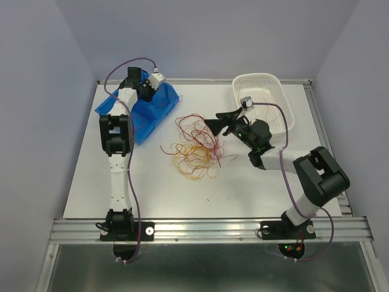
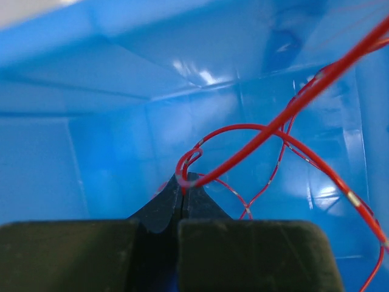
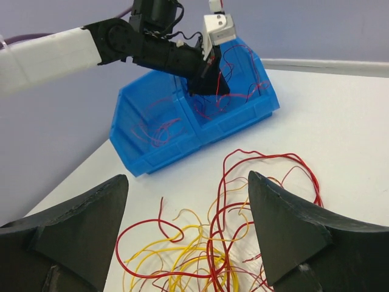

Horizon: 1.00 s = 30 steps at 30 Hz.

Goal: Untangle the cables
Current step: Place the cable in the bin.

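While the table (image 1: 255, 182) carried the blue two-compartment bin (image 1: 164, 103) at ten o'clock, seemingly as the drop-off for freed strands, most of the cables (image 1: 196, 149) lay tangled, red and yellow, near its centre. The left gripper (image 2: 184, 182) sat inside the bin, clenched on one red strand (image 2: 255, 131), probably to deposit it. The right gripper (image 3: 187, 177) hung released at three o'clock of the heap, likely lining up another pick.
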Available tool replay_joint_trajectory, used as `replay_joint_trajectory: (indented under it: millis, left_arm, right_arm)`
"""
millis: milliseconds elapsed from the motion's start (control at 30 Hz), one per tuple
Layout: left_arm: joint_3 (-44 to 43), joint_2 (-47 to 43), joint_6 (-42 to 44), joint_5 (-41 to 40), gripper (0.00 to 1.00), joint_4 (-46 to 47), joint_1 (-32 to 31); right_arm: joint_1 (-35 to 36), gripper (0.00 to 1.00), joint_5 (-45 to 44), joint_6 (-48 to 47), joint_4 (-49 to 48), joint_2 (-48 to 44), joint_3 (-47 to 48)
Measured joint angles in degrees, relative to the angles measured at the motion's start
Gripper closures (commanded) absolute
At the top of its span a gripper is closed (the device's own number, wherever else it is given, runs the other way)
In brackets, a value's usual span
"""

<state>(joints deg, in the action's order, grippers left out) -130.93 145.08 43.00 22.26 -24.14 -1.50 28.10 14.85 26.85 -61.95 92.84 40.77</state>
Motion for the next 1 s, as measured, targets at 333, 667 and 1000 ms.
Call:
replay_joint_trajectory:
  millis: [333,667,1000]
  left_arm:
    - [6.1,-5.0,-3.8,0.2,0.58,-1.4,2.0]
    - [4.1,-11.1,-6.6,0.1,0.28,2.2,2.6]
    - [12.0,-20.8,-4.7,-5.5,0.12,2.5,1.4]
  right_arm:
    - [0.0,0.16,0.9,0.3,-0.1,0.6,0.0]
    - [0.0,0.15,1.7,0.4,-0.1,1.3,0.0]
    - [0.0,0.16,3.6,1.5,0.0,7.1,3.7]
